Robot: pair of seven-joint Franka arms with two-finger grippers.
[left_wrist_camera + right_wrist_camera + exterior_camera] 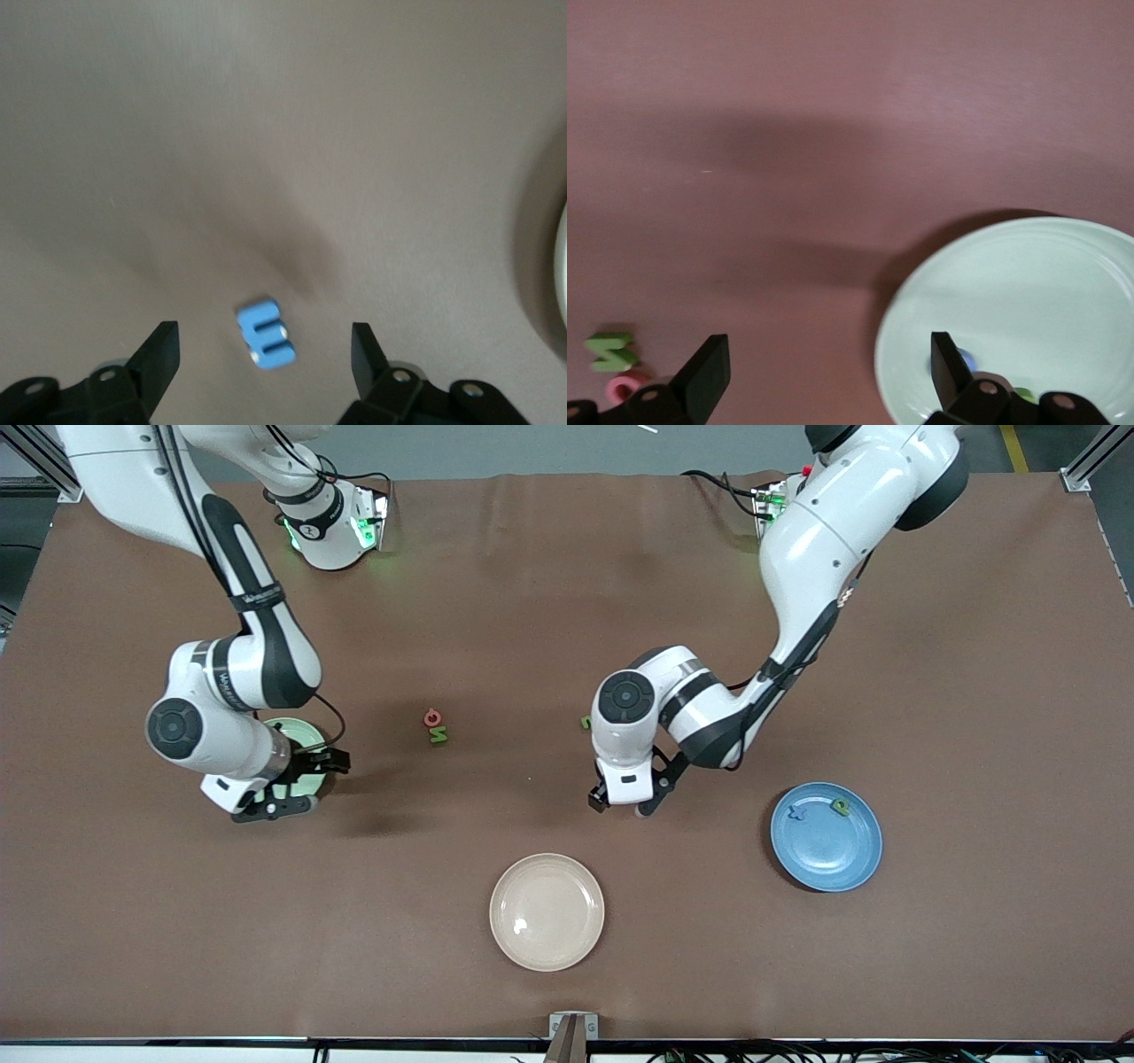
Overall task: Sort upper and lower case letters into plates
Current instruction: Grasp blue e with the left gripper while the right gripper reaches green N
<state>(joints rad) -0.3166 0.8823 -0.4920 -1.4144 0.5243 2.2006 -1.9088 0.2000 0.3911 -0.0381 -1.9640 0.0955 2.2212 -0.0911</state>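
Jaws spread on both: our left gripper [266, 354] straddles the small blue foam letter E [266, 332] on the brown tabletop [567, 602], while our right gripper [824, 372] moves over the rim of the light green glossy plate [1028, 301]. A skewed descent could nudge the letter away.

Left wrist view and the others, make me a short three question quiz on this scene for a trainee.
1. True or false: the left claw is open above a blue letter.
2. How many letters lie in the blue plate?
3. Fill in: the right claw is open above the rim of the ____ plate.
Key: 1 true; 2 two; 3 the light green plate.
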